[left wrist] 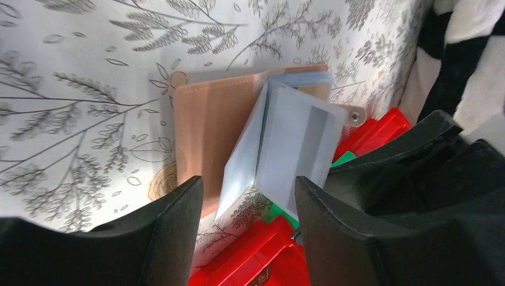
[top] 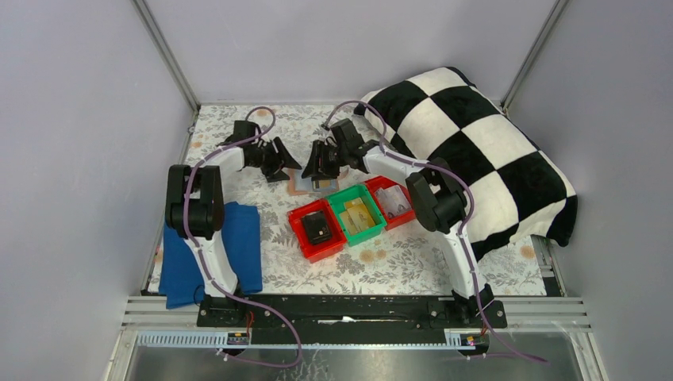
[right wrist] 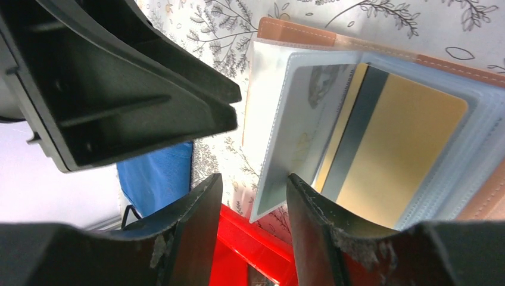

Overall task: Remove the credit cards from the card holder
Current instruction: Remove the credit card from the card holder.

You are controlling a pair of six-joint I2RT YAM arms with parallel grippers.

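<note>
Salmon-pink and leather-like, the card holder (top: 308, 185) lies opened flat on the bench (top: 381, 266), between the two claws. The long axis of its open spread runs roughly left to right in the top view. Its clear sleeves (left wrist: 286, 149) stand up from the spine in a fan, and its snap tab (left wrist: 356, 115) points to the right. The credit cards (right wrist: 399, 143) sit inside the sleeves; a gold one with a dark stripe shows most plainly. The left claw (left wrist: 249, 193) is open, with its fingers apart on either side of the sleeves' near edge. The right claw (right wrist: 253, 193) is also open, and the lower corner of one sleeve leaf lies between its fingers; whether a finger touches that leaf cannot be told. The holder's near edge sits just beside the row of bins, while bare bench lies along its far and left edges. The left red bin (top: 300, 238) holds a black item (top: 317, 228). The green bin (top: 346, 193) holds yellowish cards (top: 359, 216). The right red bin (top: 397, 222) holds pale flat pieces (top: 390, 198). A blue cloth (top: 238, 246) lies beside the left arm, and a checked blanket (top: 476, 143) covers the bench's right side.
</note>
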